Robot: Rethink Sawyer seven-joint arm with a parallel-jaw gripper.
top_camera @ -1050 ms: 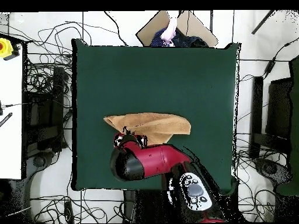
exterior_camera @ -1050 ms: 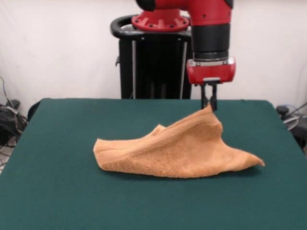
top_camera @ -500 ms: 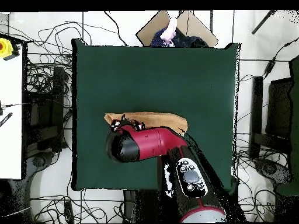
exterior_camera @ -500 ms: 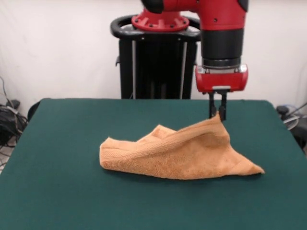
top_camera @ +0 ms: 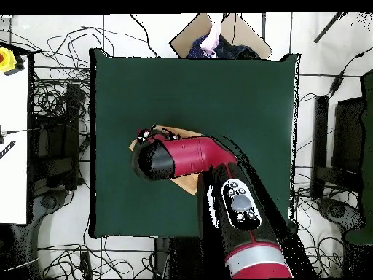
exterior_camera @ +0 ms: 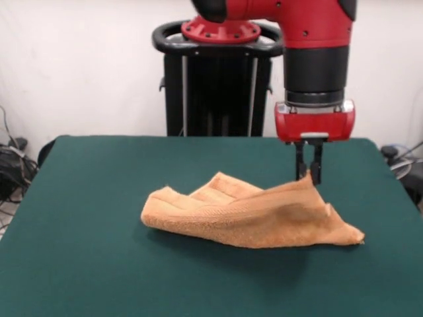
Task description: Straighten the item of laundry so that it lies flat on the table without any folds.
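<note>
The orange-tan towel (exterior_camera: pixel 251 214) lies crumpled and folded on the dark green table (exterior_camera: pixel 79 251), right of centre in the front view. One corner of it is pulled up into a peak. My gripper (exterior_camera: pixel 308 176) hangs straight down over that peak and is shut on the towel's raised corner. From overhead the red arm (top_camera: pixel 182 157) covers most of the towel (top_camera: pixel 188 182); only small bits of cloth show beside the arm, and the gripper itself is hidden under the arm's head.
The black pedestal (exterior_camera: pixel 215 79) stands behind the table's far edge. Cables (top_camera: pixel 51 102) lie on the floor around the table, and a cardboard piece (top_camera: pixel 218 33) sits beyond one edge in the overhead view.
The gripper has carried the towel's corner to the right in the front view and raised it slightly. The towel's body dragged after it and lies flatter, with a fold showing on top.
</note>
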